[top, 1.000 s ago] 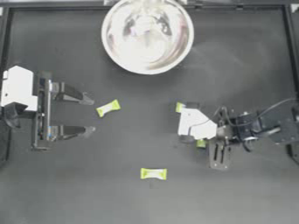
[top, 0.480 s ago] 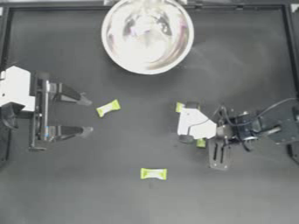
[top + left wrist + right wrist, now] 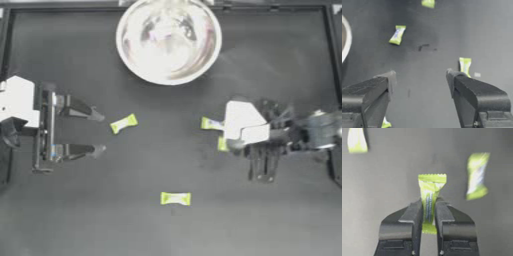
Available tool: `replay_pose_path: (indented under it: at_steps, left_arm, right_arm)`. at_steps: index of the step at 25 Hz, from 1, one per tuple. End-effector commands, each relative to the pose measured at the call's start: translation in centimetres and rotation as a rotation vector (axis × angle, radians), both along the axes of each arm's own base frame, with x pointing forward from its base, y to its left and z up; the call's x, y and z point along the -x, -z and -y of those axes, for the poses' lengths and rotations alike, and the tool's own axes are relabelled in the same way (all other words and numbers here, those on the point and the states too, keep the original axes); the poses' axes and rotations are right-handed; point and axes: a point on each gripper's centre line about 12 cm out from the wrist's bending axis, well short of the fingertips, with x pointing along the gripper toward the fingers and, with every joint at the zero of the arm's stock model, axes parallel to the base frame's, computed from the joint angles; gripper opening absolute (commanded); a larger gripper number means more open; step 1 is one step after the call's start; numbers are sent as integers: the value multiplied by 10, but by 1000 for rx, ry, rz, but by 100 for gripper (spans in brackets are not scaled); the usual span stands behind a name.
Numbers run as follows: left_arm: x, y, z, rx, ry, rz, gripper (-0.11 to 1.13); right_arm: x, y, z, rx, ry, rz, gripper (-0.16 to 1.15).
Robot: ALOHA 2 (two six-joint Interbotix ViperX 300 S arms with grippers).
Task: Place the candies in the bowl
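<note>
The shiny bowl [image 3: 167, 40] stands at the table's far middle edge. My right gripper [image 3: 228, 145] [image 3: 429, 206] is right of centre, shut on a yellow-green candy [image 3: 429, 200] [image 3: 222, 144] that stands upright between its jaws. A second candy [image 3: 211, 123] [image 3: 477, 175] lies just beside it. Another candy [image 3: 123, 123] [image 3: 465, 66] lies a short way in front of my left gripper [image 3: 93, 131] [image 3: 420, 75], which waits open at the left side. A further candy [image 3: 175, 198] [image 3: 357, 140] lies alone nearer the front.
A raised rim [image 3: 167, 7] runs along the dark table's far edge behind the bowl. The bowl's rim [image 3: 346, 37] shows at the side of the left wrist view.
The right gripper has shifted a little toward the bowl's side of the table, with the candy still in its jaws. The left arm has drawn back slightly, and the loose candies have not moved.
</note>
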Motion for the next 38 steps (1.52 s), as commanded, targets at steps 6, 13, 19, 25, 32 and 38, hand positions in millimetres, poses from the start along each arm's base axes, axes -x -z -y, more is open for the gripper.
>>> replay_pose_path:
  at_steps: [6, 13, 19, 25, 32, 38]
  left_arm:
    - [-1, -8, -1, -8, -8, 42, 95]
    - [-1, -8, -1, -9, -6, 43, 95]
    - [-1, -7, -2, -9, -9, 44, 95]
    - [-2, -8, -2, -12, -11, 53, 95]
    - [-2, -8, -2, -12, -10, 54, 95]
    - [-2, -9, -2, -16, -13, 63, 95]
  right_arm:
    - [-18, -63, 55, 154, 64, 232, 48]
    - [-28, -73, 109, 213, 154, 357, 48]
    - [-41, -69, 158, 235, 239, 394, 48]
    - [-59, -51, 210, 234, 329, 359, 48]
    - [-86, -26, 240, 229, 350, 322, 48]
    - [-101, -11, 252, 223, 352, 308, 48]
